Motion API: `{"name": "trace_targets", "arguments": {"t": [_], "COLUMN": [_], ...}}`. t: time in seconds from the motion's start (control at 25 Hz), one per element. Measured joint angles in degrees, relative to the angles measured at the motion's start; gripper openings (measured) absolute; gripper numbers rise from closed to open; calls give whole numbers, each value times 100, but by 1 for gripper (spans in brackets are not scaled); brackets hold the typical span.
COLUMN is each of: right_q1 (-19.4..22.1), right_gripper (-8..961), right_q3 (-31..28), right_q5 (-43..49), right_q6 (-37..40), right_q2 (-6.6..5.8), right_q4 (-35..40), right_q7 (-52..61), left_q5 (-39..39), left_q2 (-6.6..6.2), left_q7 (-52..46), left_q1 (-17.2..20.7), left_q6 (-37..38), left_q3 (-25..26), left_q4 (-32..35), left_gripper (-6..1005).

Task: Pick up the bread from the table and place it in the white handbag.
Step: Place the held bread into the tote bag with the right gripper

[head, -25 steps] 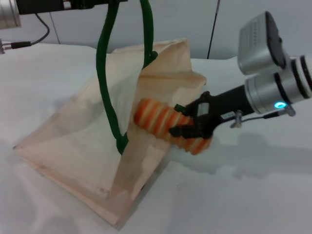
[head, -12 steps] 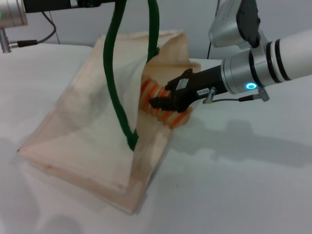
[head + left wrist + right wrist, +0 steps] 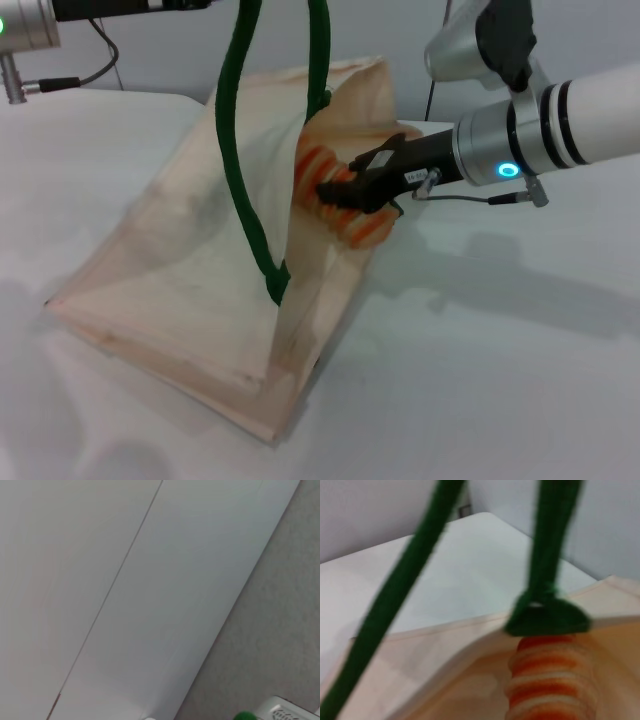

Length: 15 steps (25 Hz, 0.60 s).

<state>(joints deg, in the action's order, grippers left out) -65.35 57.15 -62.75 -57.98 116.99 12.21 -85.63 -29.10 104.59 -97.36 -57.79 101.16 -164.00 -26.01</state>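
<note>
The white handbag (image 3: 180, 270) leans on the table (image 3: 500, 380), its mouth pulled open toward the right. Its green rope handles (image 3: 245, 180) rise taut to the top edge, where my left arm (image 3: 110, 8) reaches in; its fingers are out of sight. At the bag's mouth my right gripper (image 3: 345, 195) is shut on the bread (image 3: 365, 228). The loaf's far end sits inside the opening, behind the cloth edge. In the right wrist view the striped bread (image 3: 552, 680) lies just under a green tab (image 3: 547, 617), within the bag's walls (image 3: 445, 680).
A grey wall with panel seams stands behind the table. Cables (image 3: 95, 60) hang near my left arm at the back left. Bare tabletop lies to the right of the bag and in front of it.
My right gripper has carried the bread left and upward, from outside the bag's side into its open mouth. The bag has shifted slightly right and its mouth stands higher.
</note>
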Motion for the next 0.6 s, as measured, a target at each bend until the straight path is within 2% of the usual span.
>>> {"name": "trace_targets", "arguments": {"t": [0.24, 0.6], "right_q1": [13, 34], "right_gripper": [249, 246], "right_q3": [26, -29], "right_q5": [-77, -398], "right_q6": [405, -112], "right_q2": [16, 2], "right_q4": [-65, -232], "right_q7": [317, 360], "left_q5": [-8, -9], "left_q2": [24, 35], "left_q7": [0, 7], "left_q1": [-25, -43], "left_q6": [0, 0], "left_q3": [0, 0], "left_q4": [5, 8], "left_gripper": [122, 122]}}
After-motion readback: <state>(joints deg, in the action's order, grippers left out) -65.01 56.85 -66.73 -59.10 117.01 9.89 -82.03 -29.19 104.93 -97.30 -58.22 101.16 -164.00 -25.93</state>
